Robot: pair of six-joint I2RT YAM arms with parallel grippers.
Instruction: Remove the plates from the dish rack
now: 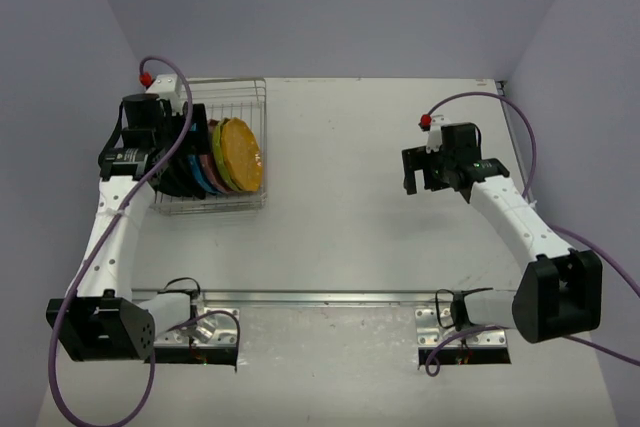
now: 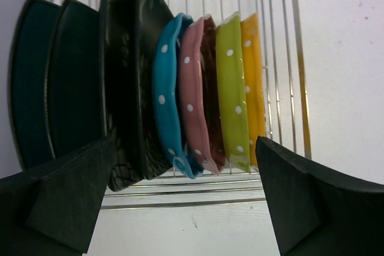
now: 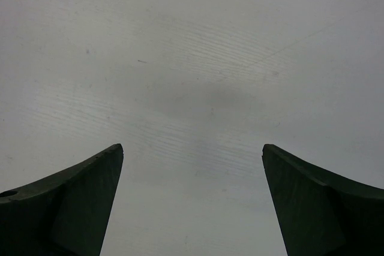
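Plates upright in dish rack, beyond spread left fingers (apparently untouched).

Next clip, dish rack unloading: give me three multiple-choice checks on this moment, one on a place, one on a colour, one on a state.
1. Seen from the top camera, where on the table does the dish rack stand?
A) left side
B) right side
C) middle

2. In the left wrist view, which colour ends the row of plates on the right?
A) dark teal
B) orange
C) black

3. How is the right gripper?
A) shut on a plate
B) shut, empty
C) open, empty

Answers:
1 A: the rack sits toward the table's left edge.
2 B: the orange plate comes last, beside the yellow-green one.
3 C: its jaws stand wide apart with only bare table between them.
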